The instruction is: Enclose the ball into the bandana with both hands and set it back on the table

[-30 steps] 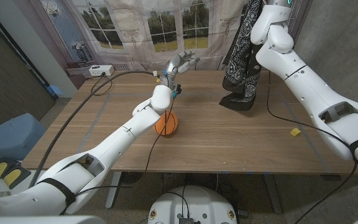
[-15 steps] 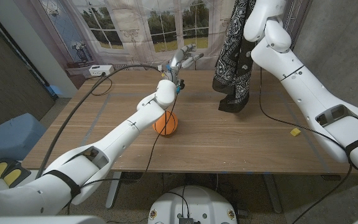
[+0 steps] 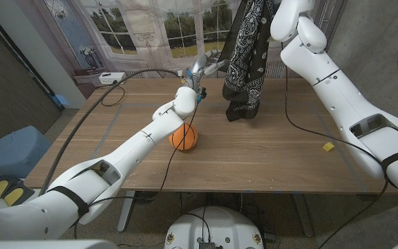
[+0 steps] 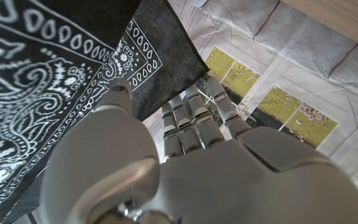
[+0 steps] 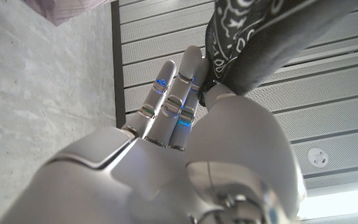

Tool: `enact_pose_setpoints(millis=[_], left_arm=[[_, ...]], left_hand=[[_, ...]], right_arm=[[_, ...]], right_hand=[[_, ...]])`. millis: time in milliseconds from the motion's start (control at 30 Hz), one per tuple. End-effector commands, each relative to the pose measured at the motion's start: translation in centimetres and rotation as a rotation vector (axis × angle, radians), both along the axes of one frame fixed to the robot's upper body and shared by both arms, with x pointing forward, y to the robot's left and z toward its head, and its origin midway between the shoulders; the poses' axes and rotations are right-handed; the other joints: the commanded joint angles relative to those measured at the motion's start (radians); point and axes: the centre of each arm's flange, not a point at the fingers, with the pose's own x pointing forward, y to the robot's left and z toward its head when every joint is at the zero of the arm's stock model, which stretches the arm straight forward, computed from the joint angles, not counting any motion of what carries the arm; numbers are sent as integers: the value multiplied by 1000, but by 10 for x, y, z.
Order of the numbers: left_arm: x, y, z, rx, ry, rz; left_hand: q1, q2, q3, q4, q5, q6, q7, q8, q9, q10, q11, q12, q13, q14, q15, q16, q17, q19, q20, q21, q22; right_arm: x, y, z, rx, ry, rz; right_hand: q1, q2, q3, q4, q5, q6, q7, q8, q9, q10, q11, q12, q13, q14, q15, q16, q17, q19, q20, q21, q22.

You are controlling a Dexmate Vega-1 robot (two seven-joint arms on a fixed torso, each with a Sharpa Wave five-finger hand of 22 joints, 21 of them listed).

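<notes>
Wooden table (image 3: 254, 159) spreads across the middle of the head view, and hanging over its far edge at upper centre is the big black bandana (image 3: 244, 62), white paisley print, draping down so its lowest corner reaches the tabletop. The right arm comes in from the lower right and climbs to the top of the frame, where the cloth runs out of the picture, so the head view doesn't give us the grip. The right wrist view does: there's the right hand (image 5: 185, 118), fingers held fairly straight and close together, with a bunched corner of the bandana (image 5: 260, 37) pinched between thumb and fingers.

The left arm stretches from the lower left up to the left hand (image 3: 206, 66), just left of the hanging cloth, fingers apart and reaching toward it. From the head view you can't tell whether they touch. The left wrist view brings it close: left hand (image 4: 191, 124) with fingers extended and slightly spread, the bandana (image 4: 55, 74) filling the upper left right beside the fingertips, nothing held.

The orange ball (image 3: 184, 137) sits on the table at centre left, partly tucked behind the left forearm, apart from the cloth. At the right, a small yellow block (image 3: 328, 146).
</notes>
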Motion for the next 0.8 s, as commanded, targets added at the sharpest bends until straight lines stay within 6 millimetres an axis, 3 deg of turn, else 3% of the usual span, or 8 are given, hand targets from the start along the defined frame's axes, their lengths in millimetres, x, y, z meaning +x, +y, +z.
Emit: enact_pose_setpoints(millis=[33,133,233,300,367,500,700,800], left_arm=[[1,6,3,-19,-9,21],[1,1,5,-14,-14,18],[3,-4,9,3,-2,5],[5,-7,11,5,-16,-32],[3,-8,10,-16,-15,3],[1,-6,11,-45,-27,49],[-6,-4,16,-11,-52,105],[-9,-2,17,-27,-54,109]], left_hand=[[13,5,9,-2,-1,16,-3,10,3,9,-4,5,2,14,-43,10,4,12,3,2,4],[24,11,15,-5,-3,43,-7,19,3,35,-16,10,-3,26,-49,17,3,15,3,3,4],[52,37,31,-11,-10,141,-3,49,4,139,-36,38,-10,83,-72,47,2,39,1,12,5],[94,60,51,-19,-18,316,-1,108,6,285,-60,84,-5,174,-100,92,2,83,-8,32,5],[192,121,110,-35,-13,536,21,191,12,461,-76,151,16,299,-117,146,4,150,-19,69,7],[217,142,133,-25,-16,550,37,205,26,527,-82,183,36,366,-126,167,4,190,-25,93,8],[221,167,147,6,0,494,44,208,67,493,-75,208,96,352,-132,159,20,177,-12,102,9],[212,169,155,41,40,442,32,257,160,454,-101,276,215,345,-145,141,50,168,-15,115,8]], right_arm=[[-1,-12,12,-62,69,254],[-1,-13,11,-69,57,273],[-4,-13,9,-62,60,276],[-7,-14,7,-61,44,268],[-7,-16,4,-51,34,266],[-6,-22,-1,-24,50,250],[-5,-30,-7,-21,55,273],[-5,-34,-7,-19,60,266]], right_hand=[[0,4,3,-7,7,13,6,0,5,126,-122,-1,4,3,-69,-4,5,-8,-14,8,0],[0,4,2,-7,8,15,9,-1,4,124,-121,0,8,3,-69,-5,6,-9,-15,10,0],[-1,5,2,-7,9,13,8,-1,7,123,-122,-1,9,2,-69,-6,6,-12,-15,12,0],[-1,5,1,-7,9,14,8,-2,7,123,-123,-3,8,2,-69,-6,8,-12,-14,15,-1],[-1,5,1,-7,10,15,10,-3,6,121,-120,-3,12,1,-69,-7,8,-12,-14,17,-1],[-1,4,0,-8,10,15,9,-6,5,124,-118,-6,7,2,-70,-8,9,-12,-13,20,-2],[-1,4,0,-9,12,15,8,-8,6,121,-120,-8,9,2,-70,-10,8,-17,-13,23,-2],[-1,4,-1,-9,12,14,8,-9,7,122,-121,-6,14,3,-69,-9,9,-18,-14,26,-3]])
